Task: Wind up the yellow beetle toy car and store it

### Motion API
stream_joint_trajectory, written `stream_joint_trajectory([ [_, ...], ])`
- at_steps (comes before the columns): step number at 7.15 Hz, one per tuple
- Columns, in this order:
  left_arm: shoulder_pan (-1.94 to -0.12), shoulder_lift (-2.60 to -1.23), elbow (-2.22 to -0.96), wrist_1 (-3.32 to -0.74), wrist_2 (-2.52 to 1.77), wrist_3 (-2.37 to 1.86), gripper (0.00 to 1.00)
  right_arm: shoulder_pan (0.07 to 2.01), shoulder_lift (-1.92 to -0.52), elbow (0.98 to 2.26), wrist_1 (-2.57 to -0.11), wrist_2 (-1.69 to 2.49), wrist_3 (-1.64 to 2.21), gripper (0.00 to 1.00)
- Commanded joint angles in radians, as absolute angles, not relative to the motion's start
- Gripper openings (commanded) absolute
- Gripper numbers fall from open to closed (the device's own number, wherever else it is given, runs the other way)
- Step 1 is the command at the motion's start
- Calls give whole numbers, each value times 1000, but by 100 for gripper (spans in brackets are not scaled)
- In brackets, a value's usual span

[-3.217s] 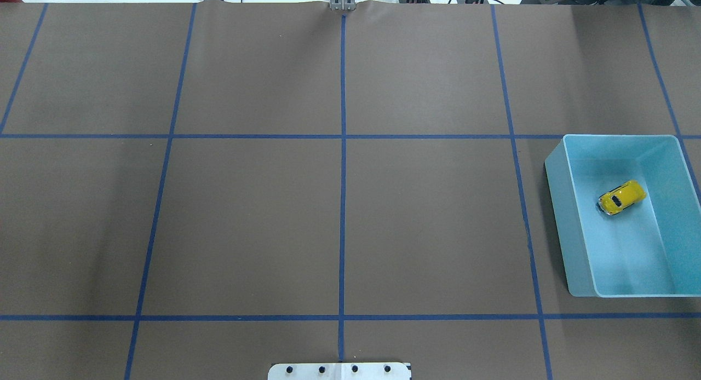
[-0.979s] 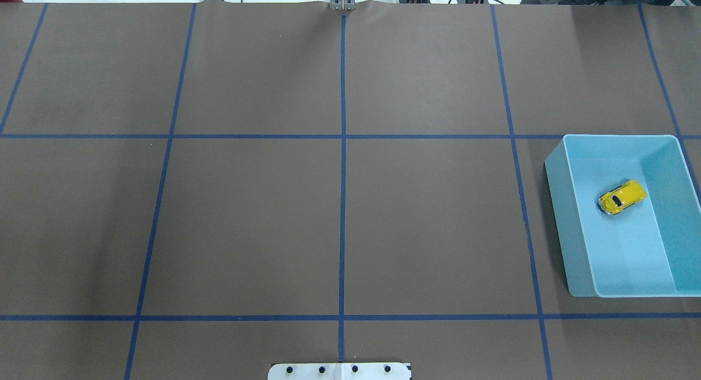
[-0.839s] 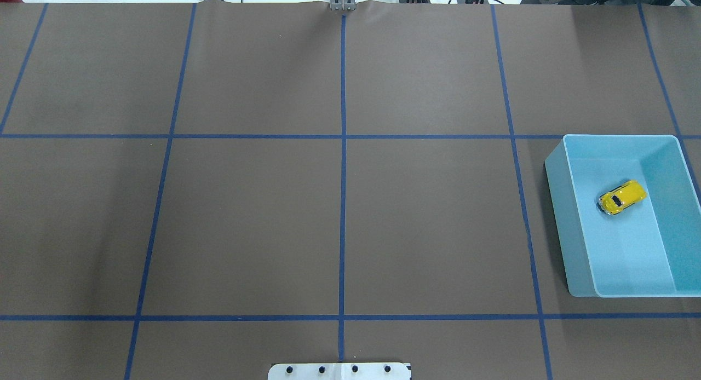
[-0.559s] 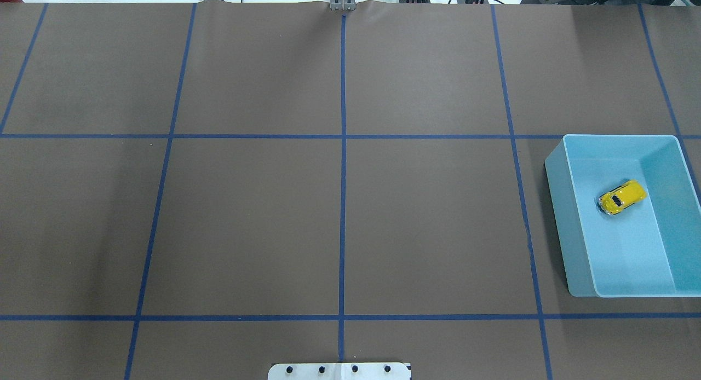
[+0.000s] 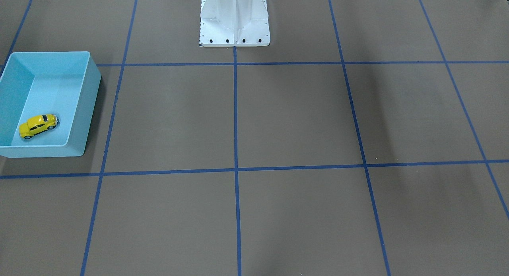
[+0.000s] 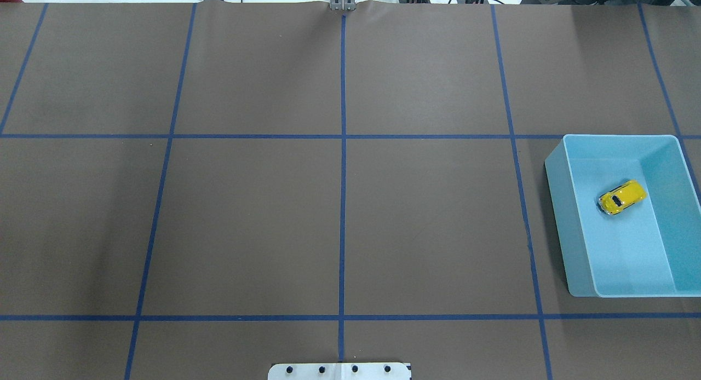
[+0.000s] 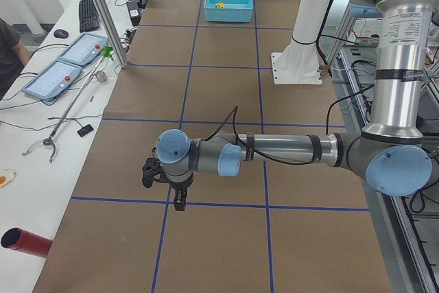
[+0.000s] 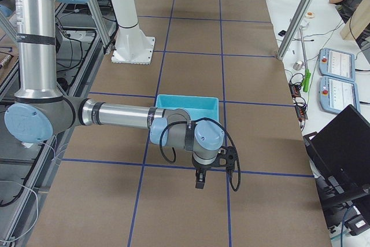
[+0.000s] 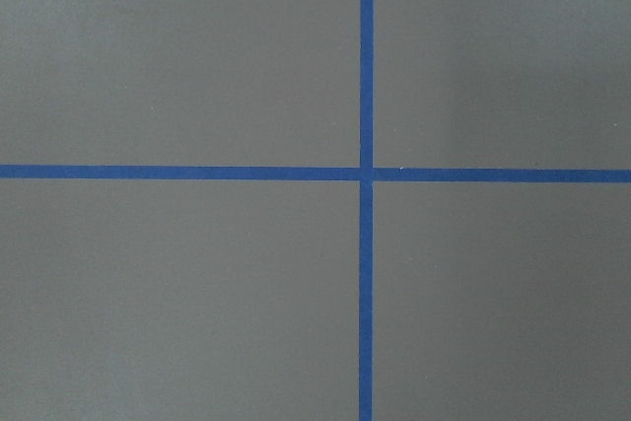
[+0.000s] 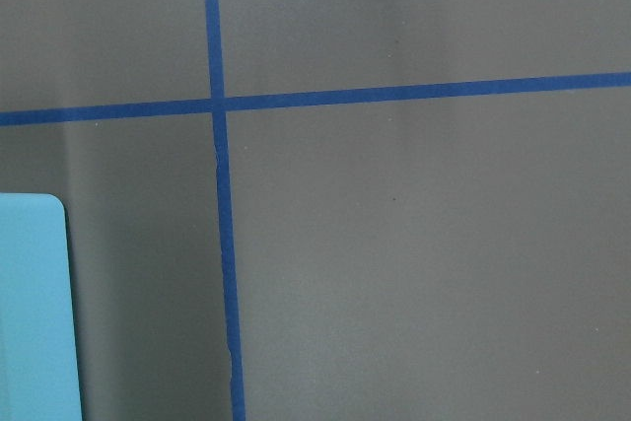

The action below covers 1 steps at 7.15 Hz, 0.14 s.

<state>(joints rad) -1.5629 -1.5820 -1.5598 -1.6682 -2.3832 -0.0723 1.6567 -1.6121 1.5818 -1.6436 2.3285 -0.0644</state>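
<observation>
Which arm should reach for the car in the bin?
Right, probably. The car sits in the bin on the robot's right; the right gripper hangs close by that bin, while the left gripper is far off on the other side.

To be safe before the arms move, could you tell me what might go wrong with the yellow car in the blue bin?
The yellow beetle toy car lies with one end close to a side wall of the light blue bin, so reaching for it might strike that wall. It is small and glossy, so a pinch may slip. The right gripper hangs near the bin; a low swing could clip it.
</observation>
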Motion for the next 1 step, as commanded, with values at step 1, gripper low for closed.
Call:
stream_joint_trajectory([
  [1,-1563,-1580,-1562,-1669,-2384,-64,100,1657,-1612,1578,-1644,2330,-64,100],
])
